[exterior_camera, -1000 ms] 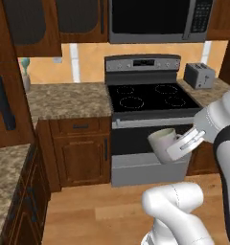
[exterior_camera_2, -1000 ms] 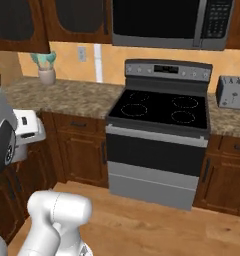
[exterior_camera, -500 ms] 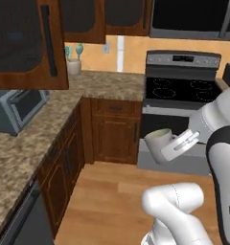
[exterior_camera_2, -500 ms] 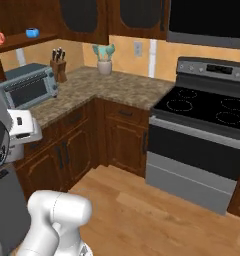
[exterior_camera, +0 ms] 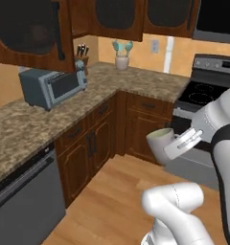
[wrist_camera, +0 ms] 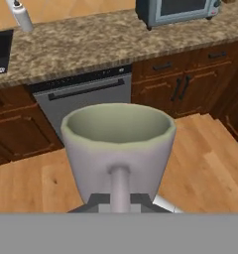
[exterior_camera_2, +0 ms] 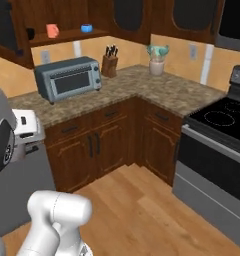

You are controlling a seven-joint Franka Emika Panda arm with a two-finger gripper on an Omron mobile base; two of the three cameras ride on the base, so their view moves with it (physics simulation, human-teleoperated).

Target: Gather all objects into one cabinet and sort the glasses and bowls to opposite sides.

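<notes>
A speckled brown granite counter (exterior_camera_2: 177, 97) ran around the corner on dark reddish-brown wooden base cabinets (exterior_camera_2: 99, 150), over a light wood plank floor (exterior_camera_2: 152, 215). On it stood a grey-blue toaster oven (exterior_camera_2: 68, 78), a wooden knife block (exterior_camera_2: 110, 65) and what looked like a pale utensil jar (exterior_camera_2: 156, 66). A black-topped stove (exterior_camera_2: 219, 150) and a grey dishwasher front (exterior_camera: 26, 206) sat against the orange-tan wall (exterior_camera_2: 177, 52).

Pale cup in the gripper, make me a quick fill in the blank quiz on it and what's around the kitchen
1. The gripper is shut on a pale ____.
2. The toaster oven sits on the ____.
3. On the open cabinet shelf, the coral-orange cup stands beside a small ____ mug.
4. The knife block stands next to the ____.

Missing words: cup; counter; blue; toaster oven
</notes>
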